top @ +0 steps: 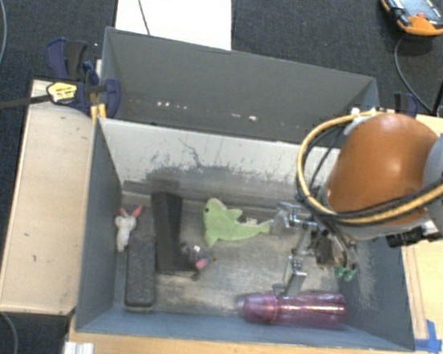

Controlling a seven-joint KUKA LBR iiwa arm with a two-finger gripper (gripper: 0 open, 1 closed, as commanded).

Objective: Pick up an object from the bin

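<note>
My gripper (pixel 295 281) hangs at the right side of the bin, below the orange dome, its metal fingers pointing down. Just under its tip lies a purple translucent bottle (pixel 293 309) on its side along the bin's front wall. A light green flat toy (pixel 223 223) lies to the gripper's left near the back wall. A small green piece (pixel 346 272) sits right of the gripper.
At the left stand a black block (pixel 167 232), a dark grey foam bar (pixel 140 275) and a small white figure with pink parts (pixel 125 227). A small dark and pink item (pixel 195 258) lies beside the black block.
</note>
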